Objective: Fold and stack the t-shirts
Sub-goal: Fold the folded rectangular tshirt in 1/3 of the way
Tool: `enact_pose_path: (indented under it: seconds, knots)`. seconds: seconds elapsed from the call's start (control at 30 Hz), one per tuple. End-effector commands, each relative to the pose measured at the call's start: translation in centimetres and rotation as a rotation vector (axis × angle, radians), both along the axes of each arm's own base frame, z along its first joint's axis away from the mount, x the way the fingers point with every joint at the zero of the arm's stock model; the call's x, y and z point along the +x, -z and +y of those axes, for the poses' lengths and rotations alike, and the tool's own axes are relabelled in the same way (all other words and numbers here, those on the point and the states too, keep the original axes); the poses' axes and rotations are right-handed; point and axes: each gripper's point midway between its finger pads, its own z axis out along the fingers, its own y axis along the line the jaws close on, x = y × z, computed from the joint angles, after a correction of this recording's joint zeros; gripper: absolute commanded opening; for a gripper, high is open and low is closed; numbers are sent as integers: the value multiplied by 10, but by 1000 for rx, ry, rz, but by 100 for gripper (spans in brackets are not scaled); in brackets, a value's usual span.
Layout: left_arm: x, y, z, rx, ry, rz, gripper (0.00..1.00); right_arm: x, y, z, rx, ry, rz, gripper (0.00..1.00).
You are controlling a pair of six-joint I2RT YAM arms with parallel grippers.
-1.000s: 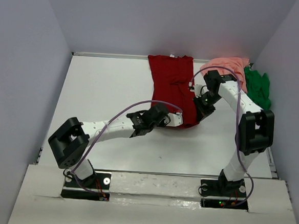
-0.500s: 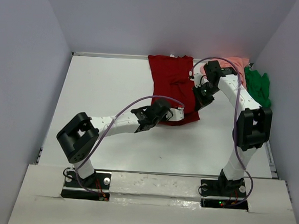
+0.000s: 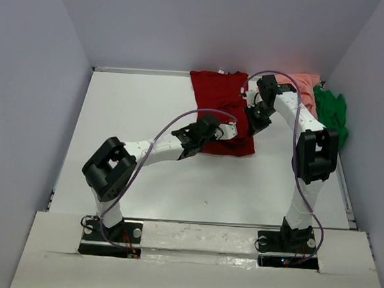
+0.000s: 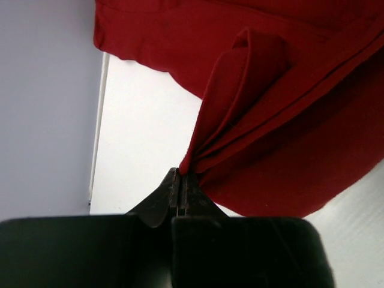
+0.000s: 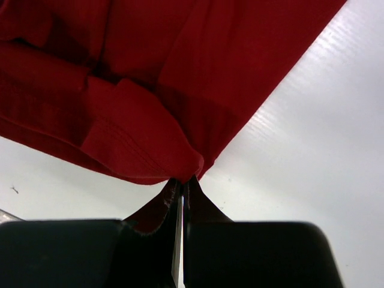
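Dark red t-shirt (image 3: 216, 99) at the far middle of the white table (image 3: 134, 120), held by 2 grippers. Left gripper (image 4: 180, 180) is clenched on a gathered fold at the shirt's edge. Right gripper (image 5: 182, 185) is pinched tight on another edge of the same shirt. Salmon pink t-shirt (image 3: 307, 85) and bright green t-shirt (image 3: 332, 113) lie bunched side by side at the far right corner.

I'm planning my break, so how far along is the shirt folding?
Nothing looks finished: no folded shirt or stack is visible. In hand: the left pincer and right pincer are each shut on an edge of the dark red t-shirt, partly doubled over on the table. Left: the salmon pink t-shirt and green t-shirt lie bunched at the far right, unfolded.
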Motion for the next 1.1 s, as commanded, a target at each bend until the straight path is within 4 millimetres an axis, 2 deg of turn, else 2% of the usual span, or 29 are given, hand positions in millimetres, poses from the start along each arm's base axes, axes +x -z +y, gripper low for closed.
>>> enact_pose_path:
  seconds: [0.0, 0.2, 0.4, 0.57, 0.77, 1.03, 1.07]
  knots:
    - [29, -37, -2, -62, -54, -105, 0, 34, -18, -2, 9, 32, -108, 0]
    - [44, -37, -1, -51, -67, -117, 0, 55, -24, -4, -12, 43, -156, 0]
    - [51, -33, -4, -45, -71, -115, 0, 75, -33, -13, -28, 73, -207, 0]
    - [57, -37, -5, -70, -80, -130, 0, 93, -36, -18, -33, 103, -263, 0]
    - [72, -47, -5, -108, -109, -163, 0, 109, -31, -22, -40, 121, -276, 0]
    - [88, -40, -9, -100, -93, -170, 0, 132, -19, -32, -59, 130, -296, 0]
    - [91, -39, -9, -102, -90, -170, 0, 134, -10, -31, -61, 127, -283, 0]
